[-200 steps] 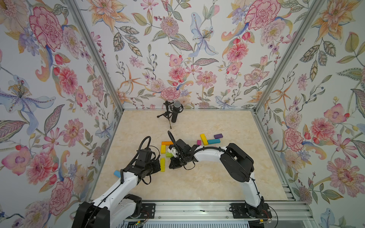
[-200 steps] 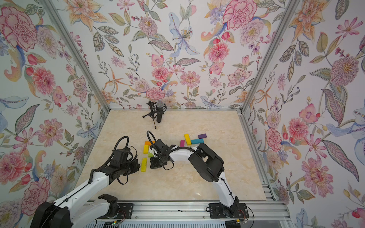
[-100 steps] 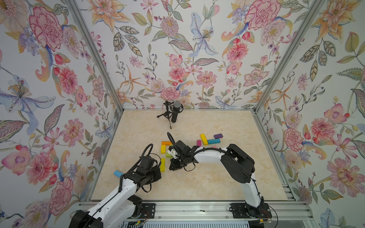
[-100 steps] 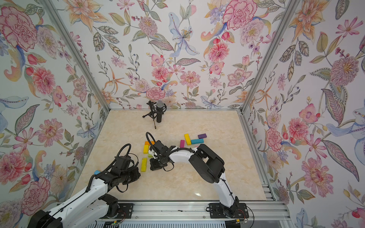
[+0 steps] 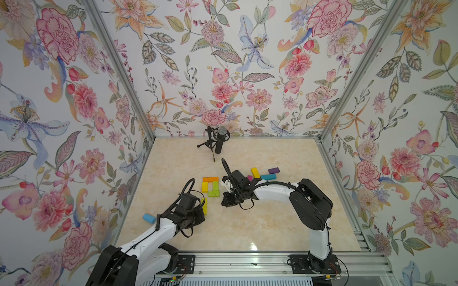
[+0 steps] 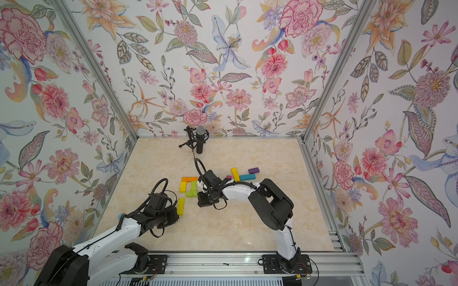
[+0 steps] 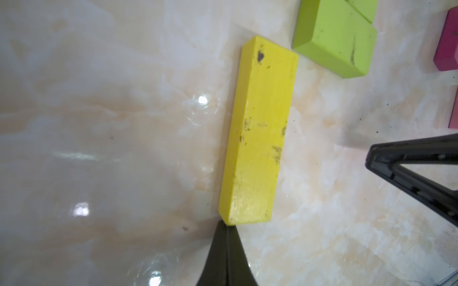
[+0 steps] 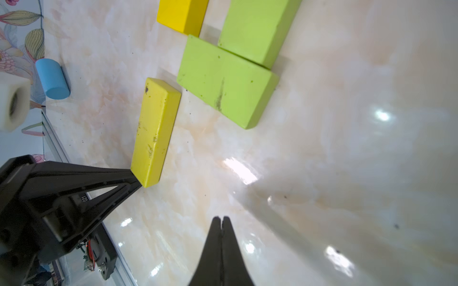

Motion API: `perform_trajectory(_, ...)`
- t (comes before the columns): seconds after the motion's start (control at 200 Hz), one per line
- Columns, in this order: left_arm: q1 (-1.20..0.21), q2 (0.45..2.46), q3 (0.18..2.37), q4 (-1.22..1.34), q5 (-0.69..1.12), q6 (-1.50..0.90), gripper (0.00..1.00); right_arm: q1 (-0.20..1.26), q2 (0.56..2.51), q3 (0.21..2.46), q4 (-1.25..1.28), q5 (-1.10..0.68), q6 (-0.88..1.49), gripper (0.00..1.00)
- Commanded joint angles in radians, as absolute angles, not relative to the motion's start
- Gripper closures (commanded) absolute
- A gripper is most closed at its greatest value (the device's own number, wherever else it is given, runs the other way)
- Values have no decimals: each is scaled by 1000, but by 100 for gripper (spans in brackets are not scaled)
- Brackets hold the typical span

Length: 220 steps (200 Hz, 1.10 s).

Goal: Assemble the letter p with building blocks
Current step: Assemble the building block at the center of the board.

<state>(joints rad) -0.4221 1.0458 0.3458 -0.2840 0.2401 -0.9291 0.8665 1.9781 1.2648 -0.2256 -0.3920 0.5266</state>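
Legible markings: one entry, faint.
Right wrist view: small moulded digits (image 8: 84, 198) on the black frame of the left gripper (image 8: 138, 182), seen sideways; they read roughly "021" or, turned round, "120". Cannot tell which.

Both top views looking steeply down from above arm bases, covering whole surface (image 5: 247, 230). Wrist cameras sitting close over surface, looking past left tool (image 7: 226, 232), right tool (image 8: 221, 220); both sharing long yellow block (image 7: 260, 128).

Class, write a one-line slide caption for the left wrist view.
Shut left gripper touching the end of a long yellow block flat on the marble table, lime green blocks nearby.
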Motion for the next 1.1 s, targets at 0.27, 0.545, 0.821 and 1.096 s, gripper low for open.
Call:
perform_trajectory(0.27, -432, 1091, 359, -272, 179, -939, 100, 782, 1893, 1193, -243, -351, 488, 100)
perform_trajectory(0.545, -433, 1068, 369, -292, 176, -942, 100, 743, 1876, 1156, -239, -336, 485, 100)
perform_trajectory(0.821, -434, 1079, 379, -279, 187, -947, 100, 720, 1868, 1131, -229, -339, 480, 100)
perform_trajectory(1.096, -436, 1097, 383, -255, 195, -951, 100, 707, 1874, 1120, -220, -346, 479, 100)
